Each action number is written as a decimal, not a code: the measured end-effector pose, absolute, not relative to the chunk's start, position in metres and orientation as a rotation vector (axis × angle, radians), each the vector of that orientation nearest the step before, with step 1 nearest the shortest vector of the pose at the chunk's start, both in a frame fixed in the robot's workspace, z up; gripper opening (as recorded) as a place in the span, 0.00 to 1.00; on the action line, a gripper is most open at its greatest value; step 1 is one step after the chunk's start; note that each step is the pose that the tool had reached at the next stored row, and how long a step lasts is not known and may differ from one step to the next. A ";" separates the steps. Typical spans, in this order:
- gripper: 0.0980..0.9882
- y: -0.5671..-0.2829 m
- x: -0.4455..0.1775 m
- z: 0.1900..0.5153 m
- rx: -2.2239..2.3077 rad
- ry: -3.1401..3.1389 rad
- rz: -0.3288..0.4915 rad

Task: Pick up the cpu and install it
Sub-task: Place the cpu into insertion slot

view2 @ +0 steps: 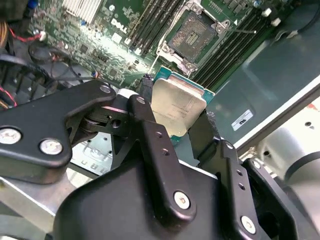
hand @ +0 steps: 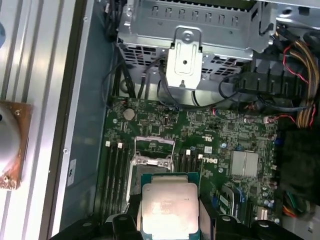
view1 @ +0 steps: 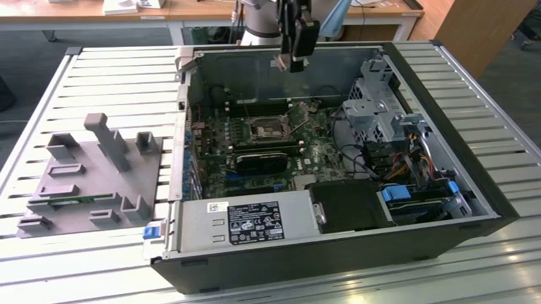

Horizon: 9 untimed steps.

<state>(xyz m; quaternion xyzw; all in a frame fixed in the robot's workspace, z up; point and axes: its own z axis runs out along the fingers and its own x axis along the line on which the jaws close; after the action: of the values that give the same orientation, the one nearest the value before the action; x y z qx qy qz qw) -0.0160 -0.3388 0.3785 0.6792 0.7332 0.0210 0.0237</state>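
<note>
Item: cpu (hand: 169, 207), pickup done, install pending; gripper (view2: 176, 104) jaws closed on its two opposite edges, held in air over far part of open PC case (view1: 253, 273), near bare mobo socket (hand: 152, 161), not yet seated.

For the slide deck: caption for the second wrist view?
Gripper holding the cpu by its edges, with the open socket beyond.

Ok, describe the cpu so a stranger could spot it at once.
Find the open computer case on the slatted table. The black tool hangs over it, gripping the cpu: a flat square with a silvery metal top and thin green rim, unlike the empty socket on the motherboard.
</note>
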 end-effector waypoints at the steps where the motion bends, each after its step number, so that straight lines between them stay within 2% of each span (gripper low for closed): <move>1: 0.50 -0.339 -0.016 0.378 2.122 2.250 0.064; 9: 0.50 -0.338 -0.023 0.374 2.210 2.165 0.065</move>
<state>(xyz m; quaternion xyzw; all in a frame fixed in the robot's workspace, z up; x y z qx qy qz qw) -0.0227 -0.3385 0.3745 0.7140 0.6995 0.0211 0.0233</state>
